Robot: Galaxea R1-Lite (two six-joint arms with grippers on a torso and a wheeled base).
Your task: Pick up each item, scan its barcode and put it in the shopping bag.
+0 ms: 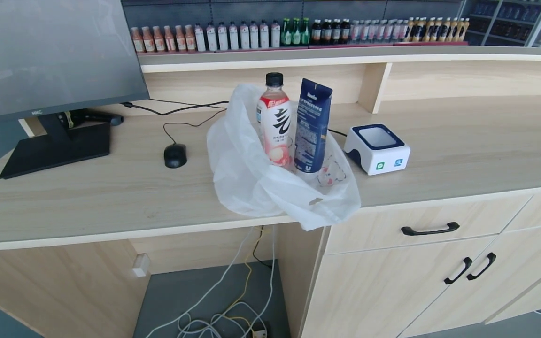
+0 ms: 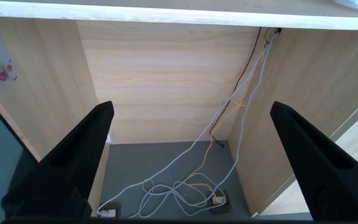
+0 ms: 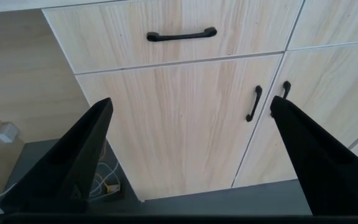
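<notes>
Counter (image 1: 87,188): bottle (image 1: 275,126), pouch (image 1: 312,126) upright in shopping bag (image 1: 247,178); scanner (image 1: 377,149) right. My left gripper (image 2: 191,106), right gripper (image 3: 191,102): spread, empty. Probably best kept clear of the bag's overhang.

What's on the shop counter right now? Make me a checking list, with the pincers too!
Surface: pale wooden counter.
Job's things: bottle and blue pouch stand upright inside the white shopping bag; scanner box sits beside the bag.
Clutter: mouse; monitor on its stand.
Pincers: left pincer and right pincer both open, empty, low before the counter front.
Cables: black cables on the counter; a tangle on the floor underneath.
Surroundings: shelf of bottles behind; cupboard doors below.
</notes>
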